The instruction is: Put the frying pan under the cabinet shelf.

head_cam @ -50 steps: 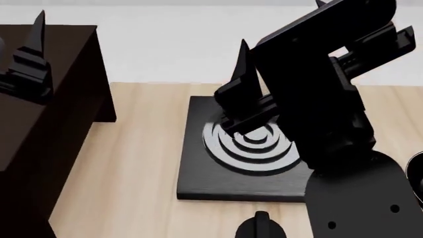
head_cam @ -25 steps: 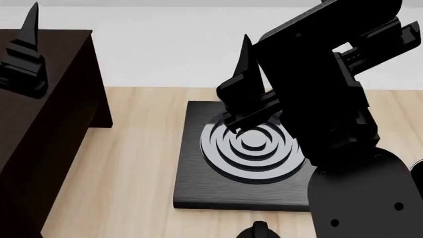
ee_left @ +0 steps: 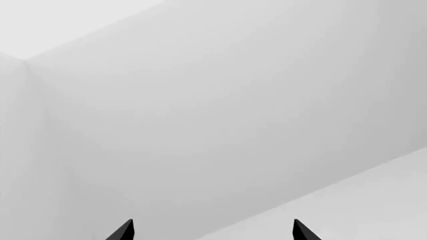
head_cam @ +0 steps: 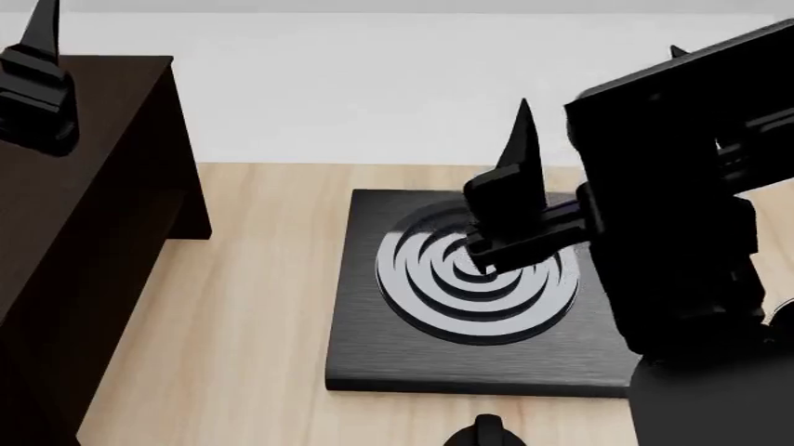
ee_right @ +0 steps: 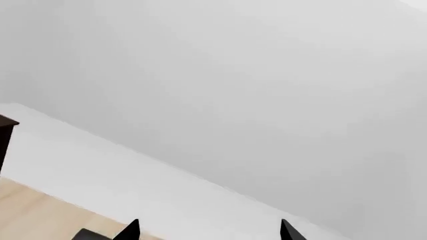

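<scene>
The frying pan is partly in view at the right edge of the head view. The cabinet shelf (head_cam: pixel 87 242) is a big very dark brown box at the left of the head view, and its corner (ee_right: pixel 5 131) shows in the right wrist view. My left gripper (ee_left: pixel 212 231) is open and empty, facing a bare white wall; one of its fingers (head_cam: pixel 41 42) points up above the cabinet's top. My right gripper (head_cam: pixel 600 79) hangs above the burner plate, also open and empty, with one finger (head_cam: pixel 519 149) pointing upward.
A square black burner plate (head_cam: pixel 372 353) with pale concentric rings lies on the light wooden table (head_cam: pixel 248 325), right of the cabinet. A small black shape (head_cam: pixel 490 432) at the head view's bottom edge cannot be identified. A white wall (head_cam: pixel 372 84) lies behind the table.
My right arm and gripper have swung to the right over the burner plate. My left gripper has drifted up and left in the head view. Both stay open.
</scene>
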Tool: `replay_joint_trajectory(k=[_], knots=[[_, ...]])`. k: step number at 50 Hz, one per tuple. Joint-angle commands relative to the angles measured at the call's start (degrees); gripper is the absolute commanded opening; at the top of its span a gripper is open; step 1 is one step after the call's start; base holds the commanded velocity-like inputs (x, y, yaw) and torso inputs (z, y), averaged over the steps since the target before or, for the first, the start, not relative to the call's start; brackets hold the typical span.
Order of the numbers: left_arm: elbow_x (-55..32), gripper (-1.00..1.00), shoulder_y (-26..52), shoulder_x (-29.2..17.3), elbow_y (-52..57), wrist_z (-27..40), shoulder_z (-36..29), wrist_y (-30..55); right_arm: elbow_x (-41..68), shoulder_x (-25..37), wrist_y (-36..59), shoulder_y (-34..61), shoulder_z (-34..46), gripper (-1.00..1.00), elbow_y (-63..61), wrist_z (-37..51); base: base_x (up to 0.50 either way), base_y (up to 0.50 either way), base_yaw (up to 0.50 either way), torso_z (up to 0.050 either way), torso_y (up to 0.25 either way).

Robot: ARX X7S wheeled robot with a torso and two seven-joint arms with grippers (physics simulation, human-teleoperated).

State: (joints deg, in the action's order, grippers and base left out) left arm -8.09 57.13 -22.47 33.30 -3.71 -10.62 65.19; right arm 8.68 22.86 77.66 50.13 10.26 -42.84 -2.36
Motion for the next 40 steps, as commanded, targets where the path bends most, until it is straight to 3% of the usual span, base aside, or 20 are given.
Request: replay_joint_trajectory(k=[1,16,20,29,40], knots=[[0.2,1.0,2.4,-0.4,-2.2,-0.3,-1.1,-0.3,1.0,0.7,7.1,-2.7,-5.5,1.0,-5.4,-0.3,0.0,0.0,0.0,0.0,0.0],[0.2,1.0,4.8,0.0,-2.1,0.0,-2.1,1.5,4.2,3.4,12.3,-6.1,-10.4,1.0,-9.3,0.7,0.0,0.0,0.0,0.0,0.0],[0.2,1.0,5.4,0.0,-2.1,0.0,-2.4,1.9,11.9,5.8,12.3,-7.2,-12.8,1.0,-9.2,6.1,0.0,0.0,0.0,0.0,0.0],[0.1,1.0,5.9,0.0,-2.5,0.1,-2.6,1.7,45.6,13.3,12.1,-7.9,-21.2,1.0,-6.9,30.4,0.0,0.0,0.0,0.0,0.0],[0.0,1.0,5.3,0.0,-3.4,0.2,-2.9,0.7,49.7,16.6,8.8,-15.5,-25.9,1.0,-6.5,34.0,0.0,0.0,0.0,0.0,0.0]])
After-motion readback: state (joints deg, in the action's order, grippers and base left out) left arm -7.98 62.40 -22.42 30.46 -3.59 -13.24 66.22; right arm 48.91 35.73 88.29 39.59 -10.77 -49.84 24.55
